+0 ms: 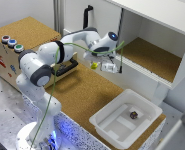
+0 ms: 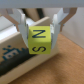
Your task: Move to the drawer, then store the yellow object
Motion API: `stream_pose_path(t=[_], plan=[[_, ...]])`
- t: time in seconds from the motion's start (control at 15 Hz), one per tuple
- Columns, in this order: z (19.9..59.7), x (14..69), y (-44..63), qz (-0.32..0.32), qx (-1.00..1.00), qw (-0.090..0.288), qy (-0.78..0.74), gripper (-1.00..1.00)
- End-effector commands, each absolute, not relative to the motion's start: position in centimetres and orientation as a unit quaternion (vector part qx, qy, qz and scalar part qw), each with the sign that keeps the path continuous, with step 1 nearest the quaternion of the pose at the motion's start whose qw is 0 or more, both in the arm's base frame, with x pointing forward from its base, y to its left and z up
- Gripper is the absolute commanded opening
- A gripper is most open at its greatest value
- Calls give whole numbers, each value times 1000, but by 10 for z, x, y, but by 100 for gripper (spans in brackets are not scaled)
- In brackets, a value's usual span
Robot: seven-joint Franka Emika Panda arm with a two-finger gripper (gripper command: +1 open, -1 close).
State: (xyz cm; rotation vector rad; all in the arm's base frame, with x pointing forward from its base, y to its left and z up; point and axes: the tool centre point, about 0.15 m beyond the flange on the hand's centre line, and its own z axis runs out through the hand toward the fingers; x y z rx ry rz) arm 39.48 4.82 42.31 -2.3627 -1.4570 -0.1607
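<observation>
My gripper (image 1: 96,64) is shut on the yellow object (image 1: 94,65), which hangs above the cork surface. Up close it is a yellow-green block (image 2: 40,40) marked with black letters, squeezed between the two pale fingers (image 2: 23,26) of the gripper (image 2: 40,31). The drawer (image 1: 66,68), pale wood with a black bar handle, stands pulled out from the cork-topped box (image 1: 22,31) with its three coloured buttons (image 1: 12,43). The block is a short way to the exterior view's right of the drawer. A pale wooden edge, probably the drawer (image 2: 14,44), shows beside the block in the wrist view.
A large white cabinet (image 1: 157,30) with an open cork-floored compartment stands behind the gripper, its black handle (image 1: 87,15) upright. A white bin (image 1: 124,120) holding a small dark lump (image 1: 134,115) sits near the front. My arm's elbow (image 1: 39,70) overhangs the box's front.
</observation>
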Motion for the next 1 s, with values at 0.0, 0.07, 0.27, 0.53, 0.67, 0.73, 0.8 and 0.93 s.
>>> stream_pose_path(t=[0.0,0.07,0.27,0.53,0.67,0.73,0.8,0.93], plan=[[431,363,149,-2,-778,145,-611,-100],[425,359,161,3,-773,144,-618,-100],[416,335,211,15,-746,141,-650,-100],[410,297,262,26,-711,136,-690,-100],[397,276,284,38,-696,129,-705,-100],[390,266,292,41,-689,127,-713,-100],[383,259,297,37,-687,122,-715,-100],[366,250,306,7,-691,115,-714,-100]])
